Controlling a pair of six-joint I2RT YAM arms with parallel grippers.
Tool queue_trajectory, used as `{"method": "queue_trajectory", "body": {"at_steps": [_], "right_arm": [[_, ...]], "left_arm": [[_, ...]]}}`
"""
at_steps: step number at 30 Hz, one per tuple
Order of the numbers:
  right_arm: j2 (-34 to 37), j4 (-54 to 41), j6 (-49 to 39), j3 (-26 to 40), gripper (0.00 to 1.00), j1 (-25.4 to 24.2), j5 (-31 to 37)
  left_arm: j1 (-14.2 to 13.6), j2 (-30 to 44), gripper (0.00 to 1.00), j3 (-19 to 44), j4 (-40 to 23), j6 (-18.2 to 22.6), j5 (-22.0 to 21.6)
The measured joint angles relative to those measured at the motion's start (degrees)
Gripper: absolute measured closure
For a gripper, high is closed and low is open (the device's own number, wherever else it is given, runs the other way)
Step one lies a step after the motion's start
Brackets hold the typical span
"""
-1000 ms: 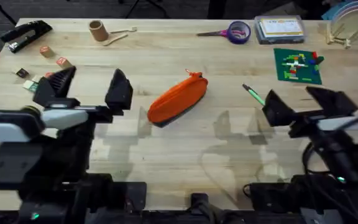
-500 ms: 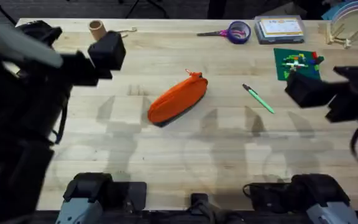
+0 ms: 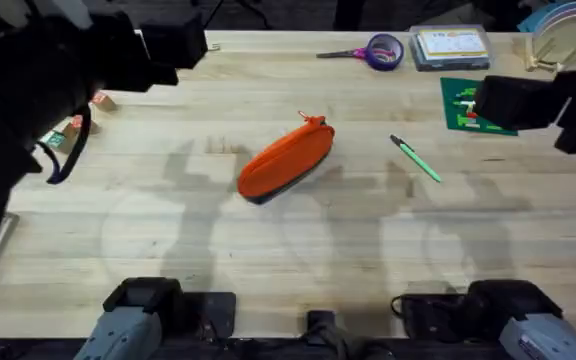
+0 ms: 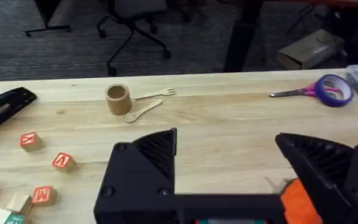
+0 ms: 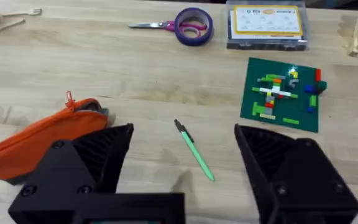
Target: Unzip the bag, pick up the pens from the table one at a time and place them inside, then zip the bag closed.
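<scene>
We find the elongated orange fabric pouch mid-table, zipper shut, lying to the right of the left gripper w/ fingers spread, empty. Slim green pen lies well below the right gripper fingers, likewise released, on light wood table.

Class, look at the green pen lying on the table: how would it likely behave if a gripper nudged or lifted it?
The green pen is slim and round, so a nudge would probably roll it across the flat table. It looks stiff and light, but its narrow smooth body might slip between fingers.
</scene>
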Motion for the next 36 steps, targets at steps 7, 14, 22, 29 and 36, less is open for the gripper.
{"method": "queue_trajectory", "body": {"at_steps": [7,14,22,29,36], "right_arm": [[-0.1,-1.4,-0.5,0.3,0.003,0.0,-0.3],[0.0,-1.7,-0.6,0.3,0.003,0.0,-1.5],[-0.1,-1.7,-2.4,0.3,0.003,0.0,-1.7],[0.0,-1.7,-3.5,0.3,0.003,0.0,-1.7],[-0.1,-1.7,-4.5,0.3,0.004,0.0,-1.7]], "left_arm": [[0.0,0.0,0.007,0.7,-3.9,0.1,5.5],[0.0,0.0,0.007,0.7,-13.5,4.0,17.5],[0.0,0.0,0.007,0.7,-22.9,12.6,24.9],[0.0,0.0,0.007,0.7,-29.2,18.8,28.3],[0.0,0.0,0.007,1.3,-34.5,24.0,29.2]]}}
